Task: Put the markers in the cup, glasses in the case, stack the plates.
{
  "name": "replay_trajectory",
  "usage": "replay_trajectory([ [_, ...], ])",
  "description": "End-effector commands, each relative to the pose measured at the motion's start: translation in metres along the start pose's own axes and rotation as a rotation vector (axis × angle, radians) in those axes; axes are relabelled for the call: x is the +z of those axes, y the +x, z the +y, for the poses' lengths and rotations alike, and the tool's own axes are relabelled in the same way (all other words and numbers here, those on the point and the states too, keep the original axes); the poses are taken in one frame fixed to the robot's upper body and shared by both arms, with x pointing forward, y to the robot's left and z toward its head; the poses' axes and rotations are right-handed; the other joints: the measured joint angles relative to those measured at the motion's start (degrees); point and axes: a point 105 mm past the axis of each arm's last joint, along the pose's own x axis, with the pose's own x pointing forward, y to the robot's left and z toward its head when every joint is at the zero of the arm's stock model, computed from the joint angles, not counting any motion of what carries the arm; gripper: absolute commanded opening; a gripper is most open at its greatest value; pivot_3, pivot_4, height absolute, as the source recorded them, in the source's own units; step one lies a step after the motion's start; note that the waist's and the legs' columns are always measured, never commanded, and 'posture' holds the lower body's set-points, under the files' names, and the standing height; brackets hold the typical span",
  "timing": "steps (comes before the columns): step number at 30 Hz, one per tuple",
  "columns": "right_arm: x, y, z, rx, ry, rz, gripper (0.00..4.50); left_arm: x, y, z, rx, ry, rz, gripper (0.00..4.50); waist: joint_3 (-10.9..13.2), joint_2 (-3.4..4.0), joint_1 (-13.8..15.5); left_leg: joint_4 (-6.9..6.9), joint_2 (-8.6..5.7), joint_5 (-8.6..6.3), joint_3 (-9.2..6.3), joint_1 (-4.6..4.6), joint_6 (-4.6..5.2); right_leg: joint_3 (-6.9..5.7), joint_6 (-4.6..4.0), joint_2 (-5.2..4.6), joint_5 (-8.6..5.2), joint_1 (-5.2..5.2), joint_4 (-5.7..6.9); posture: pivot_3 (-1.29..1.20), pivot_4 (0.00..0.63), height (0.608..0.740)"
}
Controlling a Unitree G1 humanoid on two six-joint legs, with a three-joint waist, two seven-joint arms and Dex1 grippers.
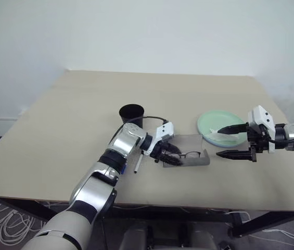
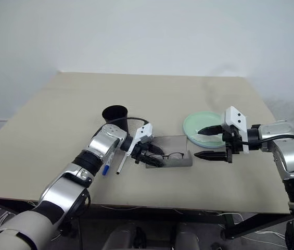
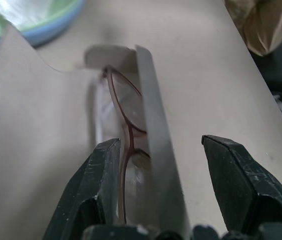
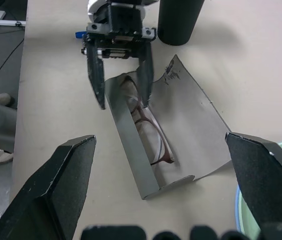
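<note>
Now | glasses (image 4: 148,132) are seated in the open case (image 4: 188,117) on the table (image 1: 84,114) | left gripper (image 4: 122,75) is parted astride the case's front wall, apparently released | right gripper (image 2: 210,142) is held wide, empty | risk: frame is snagged on withdrawal.

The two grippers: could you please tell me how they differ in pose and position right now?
The left gripper is down at the end of the open case, its fingers straddling the case's front wall beside the glasses; the right gripper hangs above the table between the case and the plates, touching nothing. The right gripper's fingers stand wider apart. Both are open and hold nothing.
</note>
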Motion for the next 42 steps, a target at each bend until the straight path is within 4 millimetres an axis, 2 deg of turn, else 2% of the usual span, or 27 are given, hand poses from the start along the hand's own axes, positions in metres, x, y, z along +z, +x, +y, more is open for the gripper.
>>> replay_trajectory([
  [1,0.014,-0.003,-0.003,-0.011,-0.060,-0.022,4.50,0.047,-0.017,0.010,0.068,0.112,-0.099,2.58,0.0,0.00,0.0,0.00,0.00,0.00,-0.01,0.00,0.00,0.00,0.00,0.00,0.00,0.00,0.00,0.00,0.000,0.727],
  [3,0.015,-0.003,-0.004,-0.010,-0.062,-0.023,4.50,0.059,-0.025,0.012,0.084,0.100,-0.147,2.23,0.0,0.00,0.0,0.00,0.00,0.00,0.00,0.00,0.00,0.00,0.00,0.00,0.00,0.00,0.01,0.00,0.000,0.727],
  [6,0.015,-0.002,-0.005,-0.009,-0.063,-0.025,4.50,0.064,-0.031,0.020,0.146,0.101,-0.161,1.24,0.0,0.01,0.0,0.00,-0.01,0.00,0.00,0.00,0.00,0.00,0.00,0.01,0.00,0.01,0.01,0.00,0.000,0.727],
  [9,0.017,-0.002,-0.006,-0.008,-0.066,-0.027,4.50,0.063,-0.033,0.045,0.329,0.056,-0.158,0.23,0.0,0.01,0.0,0.00,-0.01,0.01,0.00,0.01,0.00,0.01,0.02,0.02,0.01,0.00,0.02,0.00,0.000,0.727],
  [15,0.016,-0.002,-0.008,-0.009,-0.065,-0.026,4.50,0.050,-0.028,0.068,0.506,0.021,-0.119,0.23,0.0,0.00,0.0,0.05,-0.03,0.00,-0.01,0.00,0.01,0.02,0.14,0.01,0.09,0.04,0.01,0.00,0.000,0.727],
  [22,0.017,-0.001,-0.008,-0.011,-0.067,-0.030,4.50,0.043,-0.016,0.070,0.524,0.041,-0.073,0.23,0.0,-0.01,0.0,0.04,-0.03,-0.02,0.00,-0.02,0.02,0.02,0.15,0.00,0.10,0.01,0.01,0.00,0.000,0.727],
  [32,0.018,-0.001,-0.007,-0.016,-0.073,-0.033,4.50,0.033,-0.005,0.050,0.358,0.093,0.012,0.23,0.0,0.00,0.0,0.04,-0.02,-0.02,0.02,-0.01,0.02,0.02,0.15,0.00,0.10,0.01,0.01,0.00,0.000,0.727],
  [39,0.020,-0.001,-0.008,-0.020,-0.080,-0.036,4.50,0.035,-0.002,0.030,0.243,0.135,0.033,0.23,0.0,0.00,0.0,0.04,-0.02,-0.02,0.01,-0.01,0.02,0.02,0.15,0.00,0.10,0.00,0.02,0.00,0.000,0.727],
  [42,0.020,-0.001,-0.008,-0.019,-0.080,-0.038,4.50,0.044,-0.006,0.035,0.282,0.138,0.005,0.23,0.0,0.00,0.0,0.06,-0.02,-0.02,0.02,-0.01,0.02,0.02,0.15,0.00,0.10,0.01,0.02,0.00,0.000,0.727],
])
